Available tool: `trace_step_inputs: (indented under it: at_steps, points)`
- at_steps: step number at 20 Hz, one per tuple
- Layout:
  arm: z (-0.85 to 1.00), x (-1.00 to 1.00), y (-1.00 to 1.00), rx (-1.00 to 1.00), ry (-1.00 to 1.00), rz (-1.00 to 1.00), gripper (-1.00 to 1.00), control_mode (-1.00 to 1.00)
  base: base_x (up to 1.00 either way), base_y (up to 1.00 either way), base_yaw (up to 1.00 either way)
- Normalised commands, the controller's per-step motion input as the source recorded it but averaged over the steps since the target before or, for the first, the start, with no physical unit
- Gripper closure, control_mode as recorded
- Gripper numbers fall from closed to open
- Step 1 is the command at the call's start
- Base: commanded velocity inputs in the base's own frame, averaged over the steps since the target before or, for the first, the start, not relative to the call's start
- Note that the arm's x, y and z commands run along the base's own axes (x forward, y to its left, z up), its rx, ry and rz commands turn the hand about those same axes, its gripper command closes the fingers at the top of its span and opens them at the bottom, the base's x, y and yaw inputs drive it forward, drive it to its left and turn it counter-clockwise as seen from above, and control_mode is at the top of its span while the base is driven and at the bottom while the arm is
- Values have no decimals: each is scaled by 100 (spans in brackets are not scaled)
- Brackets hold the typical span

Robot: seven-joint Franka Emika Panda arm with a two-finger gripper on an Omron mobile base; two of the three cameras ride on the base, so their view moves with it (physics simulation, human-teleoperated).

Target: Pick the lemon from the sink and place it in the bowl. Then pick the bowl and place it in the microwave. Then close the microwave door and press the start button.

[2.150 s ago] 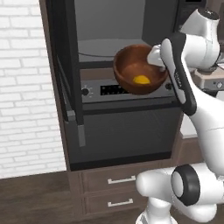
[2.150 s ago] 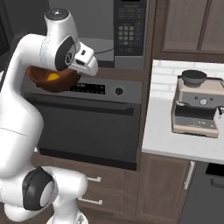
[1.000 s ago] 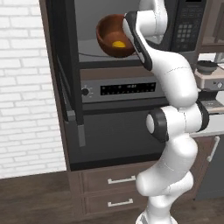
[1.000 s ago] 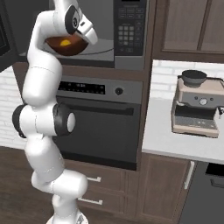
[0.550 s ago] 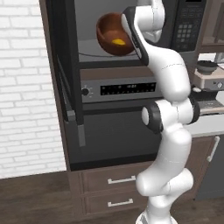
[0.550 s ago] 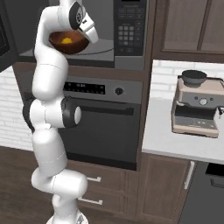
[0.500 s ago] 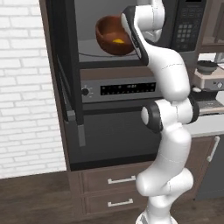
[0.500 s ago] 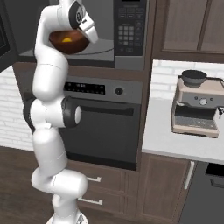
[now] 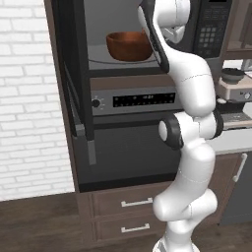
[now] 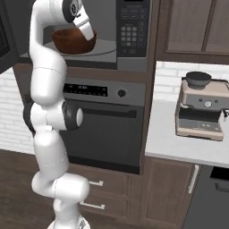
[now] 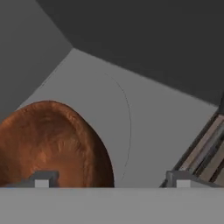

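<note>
Now the bowl sits inside the microwave, upper centre of the left base view; my fingers spread wide, holding nothing. Closing the microwave door and pressing start remain.

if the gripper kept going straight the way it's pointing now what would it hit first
Probably the bowl: the open gripper points into the cavity, with one finger in line with the bowl. Depth is hard to judge.
</note>
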Motion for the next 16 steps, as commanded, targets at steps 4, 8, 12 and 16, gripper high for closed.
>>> trace_step_inputs:
  at_steps: [4,8,12,16]
  points:
    - [-52,-100,0,12,-29,0,-100,-100,0,0,0]
    - [-93,-100,0,6,-27,2,-100,-100,0,0,0]
    - [-89,-100,-4,3,-23,5,-100,-100,0,0,0]
    - [-82,-100,-6,0,-20,9,-100,-100,0,0,0]
